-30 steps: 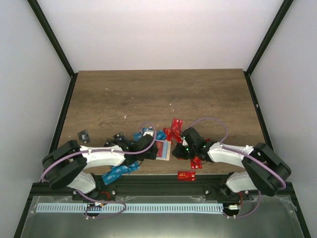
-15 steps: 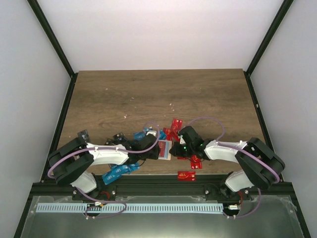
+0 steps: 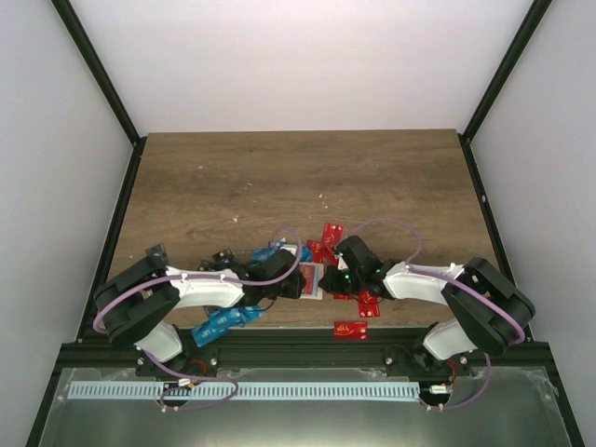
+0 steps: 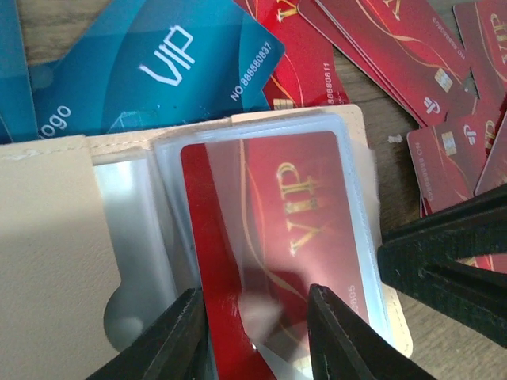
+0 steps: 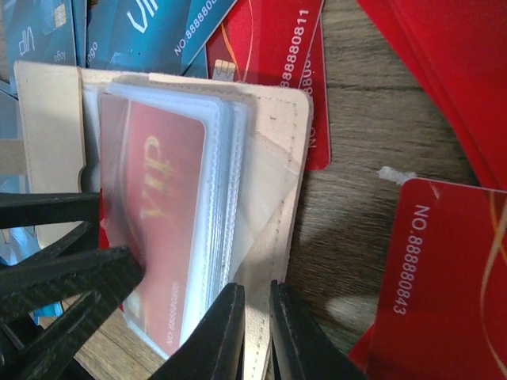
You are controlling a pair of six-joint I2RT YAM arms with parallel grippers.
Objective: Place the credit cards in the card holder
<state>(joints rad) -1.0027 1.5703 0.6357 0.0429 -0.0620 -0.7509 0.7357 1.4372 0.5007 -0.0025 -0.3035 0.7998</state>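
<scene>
In the overhead view, the left arm (image 3: 200, 291) at lower left and the right arm (image 3: 424, 282) at lower right have glossy white link shells and bulky black joint housings (image 3: 130, 312). A lilac cable (image 3: 391, 222) runs along each. A green light (image 3: 346, 277) shows on the right wrist. The left gripper (image 4: 253, 291) and right gripper (image 5: 255, 286) have matt black tapering fingers.

The card holder (image 3: 310, 279) lies open on the table (image 3: 307, 177) near its front edge. The left gripper (image 4: 255, 313) is on its left and the right gripper (image 5: 253, 309) is at its right edge. 1 sleeved card (image 4: 277, 229) sits inside the holder. Loose credit cards (image 3: 328, 235) lie behind and beside the holder. 1 lone card (image 3: 350, 329) lies in front of it, to the right.
</scene>
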